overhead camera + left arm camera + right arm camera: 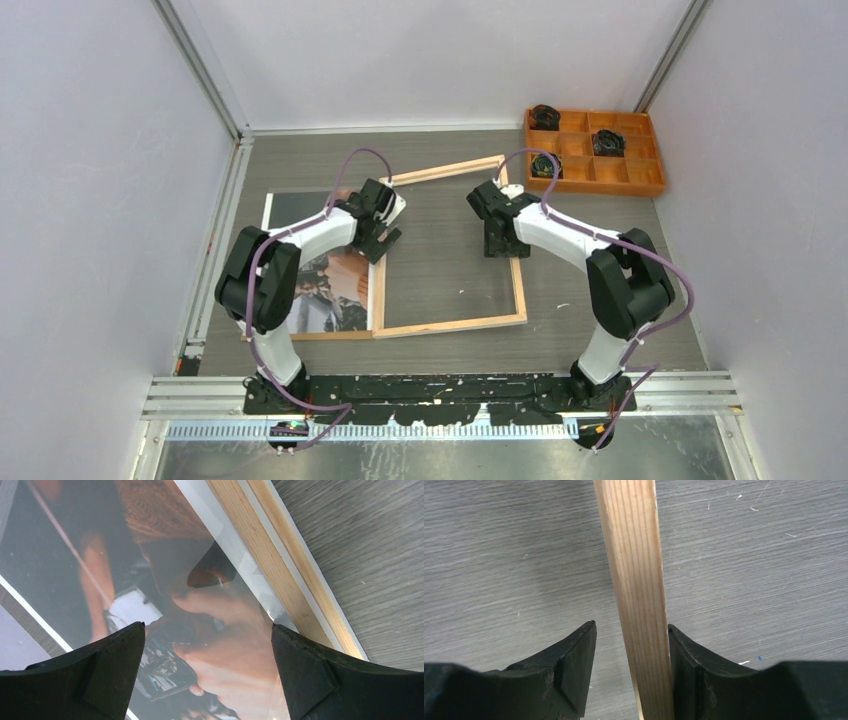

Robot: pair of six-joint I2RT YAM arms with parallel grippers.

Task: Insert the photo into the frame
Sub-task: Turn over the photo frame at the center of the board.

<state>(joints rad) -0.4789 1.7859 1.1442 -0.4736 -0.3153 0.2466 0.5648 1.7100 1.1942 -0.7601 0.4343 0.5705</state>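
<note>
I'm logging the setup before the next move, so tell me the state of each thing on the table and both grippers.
photo: flat, picture side up, beside the frame's left rail.
frame: tilted, right side raised off the table, wood back up, nothing inside.
left gripper: open above the photo.
right gripper: open, straddling the frame's right rail.
orange tray: upright, three compartments hold dark items.

I can read no text, label, brand, number or sign in any view. The photo [335,290], frame [450,325] and tray [600,188] carry no lettering I can make out.
</note>
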